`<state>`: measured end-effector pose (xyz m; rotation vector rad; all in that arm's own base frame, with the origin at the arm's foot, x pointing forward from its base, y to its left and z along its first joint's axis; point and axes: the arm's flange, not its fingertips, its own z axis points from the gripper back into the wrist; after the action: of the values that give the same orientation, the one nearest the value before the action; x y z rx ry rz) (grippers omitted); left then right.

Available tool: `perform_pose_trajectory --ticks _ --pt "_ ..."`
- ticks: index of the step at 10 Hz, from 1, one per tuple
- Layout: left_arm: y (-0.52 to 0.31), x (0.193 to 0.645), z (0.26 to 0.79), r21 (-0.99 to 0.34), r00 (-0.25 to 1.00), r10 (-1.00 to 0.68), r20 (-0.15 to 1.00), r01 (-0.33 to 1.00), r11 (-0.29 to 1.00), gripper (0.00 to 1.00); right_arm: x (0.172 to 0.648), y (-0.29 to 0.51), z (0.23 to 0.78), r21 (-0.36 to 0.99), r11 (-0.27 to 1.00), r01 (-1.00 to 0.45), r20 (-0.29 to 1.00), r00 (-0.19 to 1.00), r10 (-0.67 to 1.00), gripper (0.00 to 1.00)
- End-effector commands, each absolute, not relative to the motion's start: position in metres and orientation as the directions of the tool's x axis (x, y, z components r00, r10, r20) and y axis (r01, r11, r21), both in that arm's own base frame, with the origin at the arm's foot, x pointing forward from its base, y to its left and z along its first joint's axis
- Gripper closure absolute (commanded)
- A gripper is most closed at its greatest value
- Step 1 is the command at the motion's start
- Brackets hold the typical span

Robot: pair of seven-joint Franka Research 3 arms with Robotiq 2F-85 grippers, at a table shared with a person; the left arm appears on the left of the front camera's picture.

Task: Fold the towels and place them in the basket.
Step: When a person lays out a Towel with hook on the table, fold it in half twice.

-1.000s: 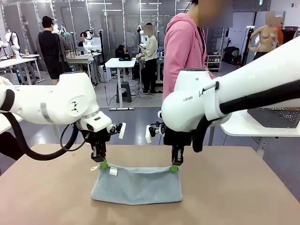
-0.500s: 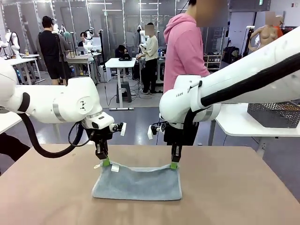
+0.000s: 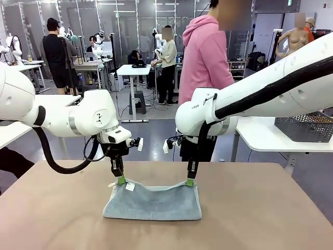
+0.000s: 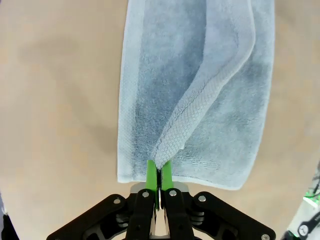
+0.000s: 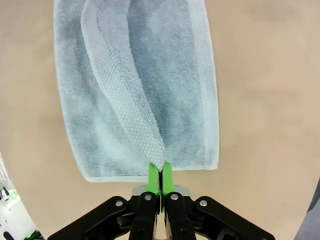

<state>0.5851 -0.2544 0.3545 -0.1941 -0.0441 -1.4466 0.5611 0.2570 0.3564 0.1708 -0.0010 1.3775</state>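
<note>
tan table [image 3: 270,219], towel [image 3: 152,204] long axis left-to-right

One blue-grey towel [image 3: 152,203], one dark mesh basket [image 3: 307,128] — one brown table [image 3: 260,208]

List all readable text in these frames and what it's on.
"RAN", with an unclear letter before it: small print on the right arm.
Print on the tag of the towel: too small to read.
Wrist views: no text.
</note>
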Motion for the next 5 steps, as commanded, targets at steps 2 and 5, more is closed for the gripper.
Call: perform_pose_trajectory --ticks 2,5 --pt "-0.2573 0.5959 0.3513 -0.124 0.202 -0.976 0.078 0.974 0.192 0.96 0.5763 0.2666 0.3582 0.151 0.222 -0.963 0.084 0.236 0.968 0.97" --pt "-0.2542 0.5908 0.3483 -0.082 0.230 -0.971 0.065 0.971 0.224 0.96 0.5768 0.2660 0.3558 0.117 0.257 -0.959 0.054 0.265 0.963 0.97"
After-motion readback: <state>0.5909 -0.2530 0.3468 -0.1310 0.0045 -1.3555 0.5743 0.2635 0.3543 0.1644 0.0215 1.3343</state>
